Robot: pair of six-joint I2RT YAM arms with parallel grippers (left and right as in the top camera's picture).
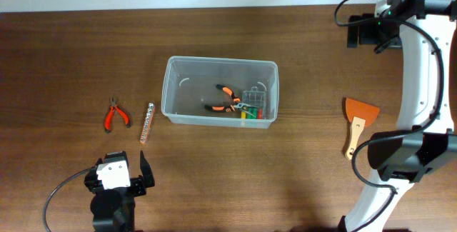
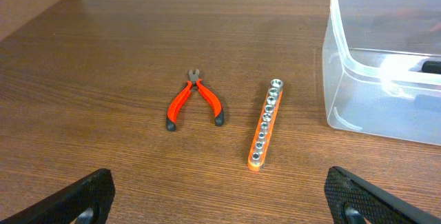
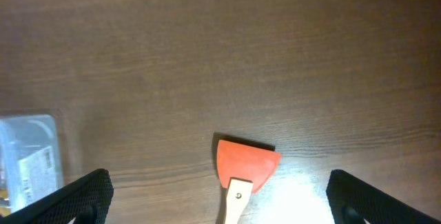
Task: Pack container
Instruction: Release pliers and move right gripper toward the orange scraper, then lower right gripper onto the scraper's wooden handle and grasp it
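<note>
From above, the container (image 1: 173, 82) sits about mid-counter (image 1: 300, 53), long side running left to right. Inside it, towards its right end, lie a pair of orange-handled pliers (image 1: 225, 98) and, just beside them against the right wall, a small clear case (image 1: 253, 102) of coloured bits. To the left of the container, out on the wood, a socket rail (image 1: 147, 123) lies close by, and a pair of red-handled pliers (image 1: 116, 113) sits a little further left. Well off to the right lies a scraper (image 1: 358, 123) with an orange blade and a pale wooden handle. The left fingers (image 1: 145, 169) hang at the near edge, below the red-handled pliers and rail, spread wide with nothing between them. The right arm (image 1: 421, 82) curves down the right side, a dark part of it just beside the scraper; from here I can see its fingers near the top edge, above the scraper.

Through the left wrist camera, the two dark tips show only in the bottom corners, far apart and empty. Ahead of them are the red-handled pliers, jaws pointing away, the rail to their right, and the container's corner at the right edge.

Through the right wrist camera, the right fingers (image 3: 83, 196) also sit in the bottom corners, wide apart, holding nothing. The scraper's blade lies between them on the counter, and a corner of the container shows at the left edge.
</note>
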